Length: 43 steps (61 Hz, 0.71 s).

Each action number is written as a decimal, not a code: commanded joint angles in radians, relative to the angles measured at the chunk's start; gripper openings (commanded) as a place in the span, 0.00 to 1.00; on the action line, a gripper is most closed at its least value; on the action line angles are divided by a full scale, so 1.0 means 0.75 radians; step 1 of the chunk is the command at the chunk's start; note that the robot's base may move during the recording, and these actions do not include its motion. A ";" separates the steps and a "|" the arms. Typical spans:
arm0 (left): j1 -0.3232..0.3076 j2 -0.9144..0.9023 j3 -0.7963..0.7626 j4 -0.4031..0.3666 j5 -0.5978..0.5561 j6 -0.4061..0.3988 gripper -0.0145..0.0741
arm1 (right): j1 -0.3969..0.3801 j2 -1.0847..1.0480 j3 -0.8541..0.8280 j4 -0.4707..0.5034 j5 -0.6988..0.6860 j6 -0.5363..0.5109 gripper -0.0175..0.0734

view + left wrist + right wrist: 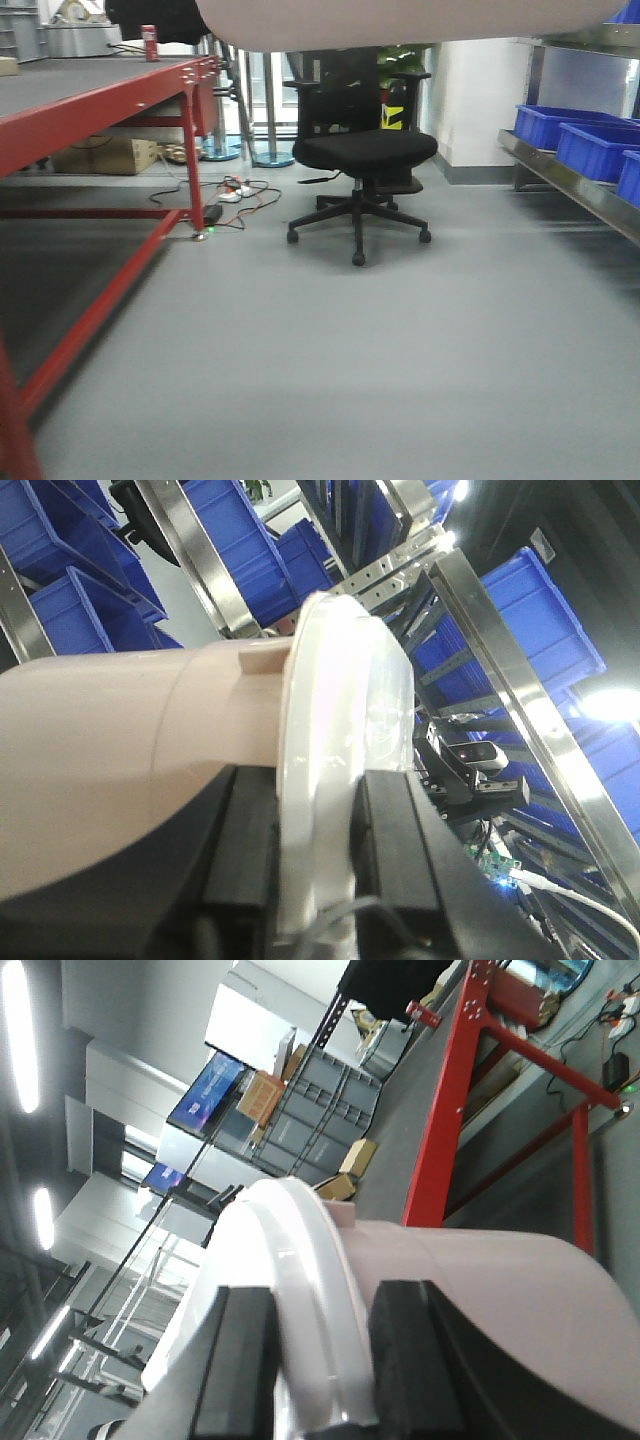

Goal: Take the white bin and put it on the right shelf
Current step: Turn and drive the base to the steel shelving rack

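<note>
Exterior front-facing view, from the left: a red-framed table (100, 110) with a dark top carries a red can (150, 43) near its far edge, and a cardboard box (105, 155) sits on the floor beneath it. Just past the table leg, a tangle of cables (235, 193) lies on the grey floor (330, 360). A black office chair (362, 150) stands in the middle of the room. Above it, the pale underside of the white bin (400, 22) fills the top edge of the frame, high off the floor and resting on nothing in sight. At the far right runs the right shelf (565, 183), a steel rack level holding blue crates (590, 145); the bin is well apart from it.

Left wrist view: the tub's pinkish body fills the left, and its glossy lid (350, 700) stands on edge in the centre. The left gripper (320, 855) is closed onto the lid's rim, one black pad pressed to each side of it. To the right, more blue crates and a slanting steel rail (520, 690) cross behind.

Right wrist view: ceiling lights (20, 1030) glow at the left, with stacked grey crates (320, 1120) further in. The right gripper (325, 1360) likewise pinches the lid's rim between its two black pads, and the bin's body spreads to the right. The red table frame shows at the upper right.
</note>
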 commanded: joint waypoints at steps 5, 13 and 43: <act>-0.035 -0.074 -0.046 -0.083 0.138 0.040 0.02 | 0.023 -0.054 -0.059 0.205 0.120 0.015 0.26; -0.035 -0.074 -0.046 -0.083 0.138 0.040 0.02 | 0.023 -0.054 -0.059 0.205 0.121 0.015 0.26; -0.035 -0.074 -0.046 -0.083 0.138 0.040 0.02 | 0.023 -0.054 -0.059 0.205 0.113 0.015 0.26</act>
